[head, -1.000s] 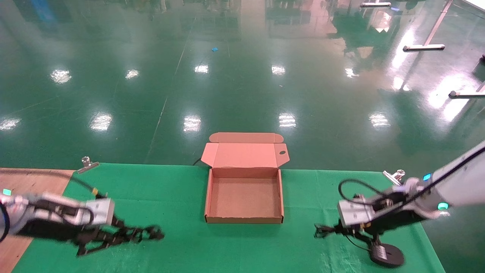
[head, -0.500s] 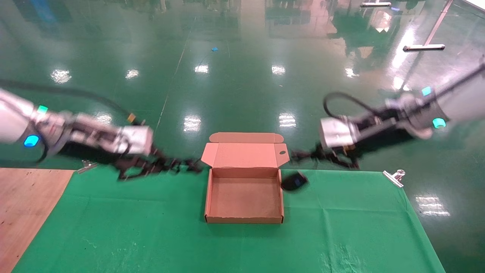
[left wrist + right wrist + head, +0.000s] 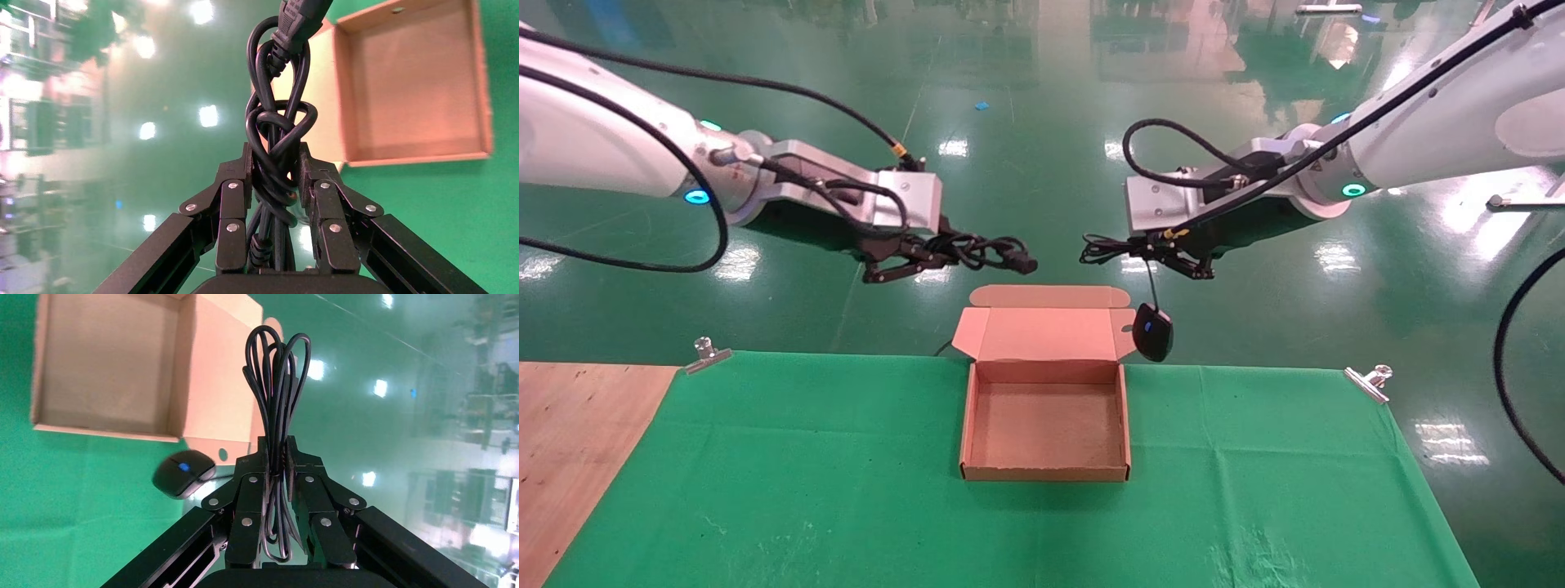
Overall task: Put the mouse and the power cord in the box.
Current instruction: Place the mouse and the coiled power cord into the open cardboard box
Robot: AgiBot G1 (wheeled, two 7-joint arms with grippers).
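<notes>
My left gripper has its jaws clamped on the power cord; my right gripper pinches the wire, with the mouse dangling at frame centre. I should lower both slowly into the open box. The cord's far end is probably cut off.

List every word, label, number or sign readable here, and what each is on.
None: no readable text appears in any view.
mouse: only a small blue mark on top, no letters or digits.
box: plain cardboard, nothing printed.
power cord in the left gripper: no markings seen.
The right gripper, shut on the mouse's wire, carries no label.
</notes>
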